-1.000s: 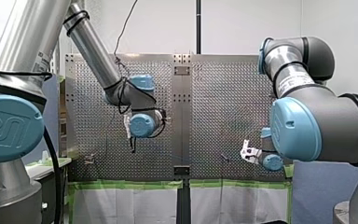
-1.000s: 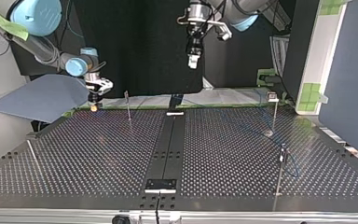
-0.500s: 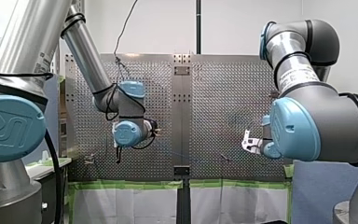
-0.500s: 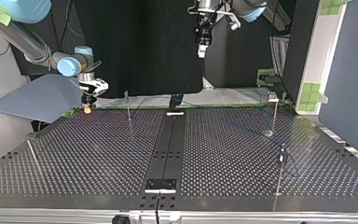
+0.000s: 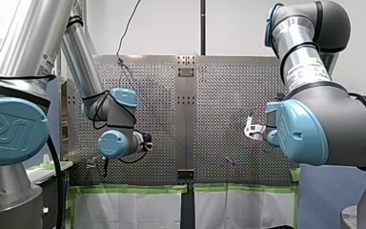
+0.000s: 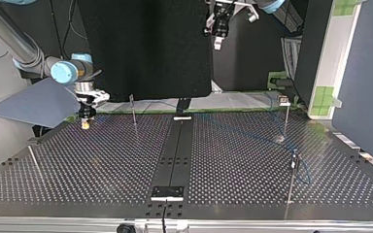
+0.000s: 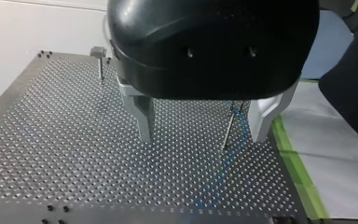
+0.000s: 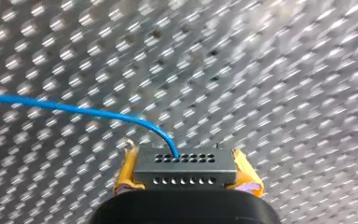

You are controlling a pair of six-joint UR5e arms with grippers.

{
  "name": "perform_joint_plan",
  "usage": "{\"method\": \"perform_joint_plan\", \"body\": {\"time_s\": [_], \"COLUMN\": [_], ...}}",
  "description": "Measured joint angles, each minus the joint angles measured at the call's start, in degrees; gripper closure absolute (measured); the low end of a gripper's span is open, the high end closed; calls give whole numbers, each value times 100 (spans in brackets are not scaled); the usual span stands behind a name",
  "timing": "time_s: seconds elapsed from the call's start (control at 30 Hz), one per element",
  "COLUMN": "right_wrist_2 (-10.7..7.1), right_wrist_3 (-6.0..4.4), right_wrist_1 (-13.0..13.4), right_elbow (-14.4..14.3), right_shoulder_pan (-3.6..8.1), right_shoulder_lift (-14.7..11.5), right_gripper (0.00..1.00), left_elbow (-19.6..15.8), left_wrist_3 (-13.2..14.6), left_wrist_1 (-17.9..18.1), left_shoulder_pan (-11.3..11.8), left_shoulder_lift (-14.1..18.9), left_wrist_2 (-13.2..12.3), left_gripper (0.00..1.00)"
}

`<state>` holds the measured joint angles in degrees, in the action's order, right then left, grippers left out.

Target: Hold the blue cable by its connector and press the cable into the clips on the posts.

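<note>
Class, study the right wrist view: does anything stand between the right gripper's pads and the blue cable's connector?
Nothing visible does. The connector is held directly between the yellow pads of my right gripper, and the blue cable leaves its holed face freely over the perforated table.

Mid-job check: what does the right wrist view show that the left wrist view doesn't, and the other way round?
Only the right wrist view: the connector clamped in my right gripper, between its yellow pads, the blue cable leaving it. Only the left wrist view: my left gripper, fingers open and empty, with a post ahead. Both: the blue cable and the perforated table.
</note>
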<state>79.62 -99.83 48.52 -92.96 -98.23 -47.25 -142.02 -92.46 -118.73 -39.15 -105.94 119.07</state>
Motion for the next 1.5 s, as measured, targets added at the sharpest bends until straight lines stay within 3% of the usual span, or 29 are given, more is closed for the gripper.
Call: {"method": "perform_joint_plan", "body": {"time_s": [0.27, 1.5], "right_wrist_2": [-7, -8], "right_wrist_3": [14, 14], "right_wrist_1": [0, 0], "right_elbow": [1, 1], "right_shoulder_pan": [-90, -95], "right_shoulder_lift": [-170, -175], "right_gripper": [100, 100], "left_elbow": [-32, -34], "left_wrist_3": [1, 1], "left_wrist_1": [-18, -20], "left_shoulder_pan": [60, 63], "left_shoulder_lift": [0, 0], "left_wrist_2": [-26, -29], "left_gripper": [0, 0]}}
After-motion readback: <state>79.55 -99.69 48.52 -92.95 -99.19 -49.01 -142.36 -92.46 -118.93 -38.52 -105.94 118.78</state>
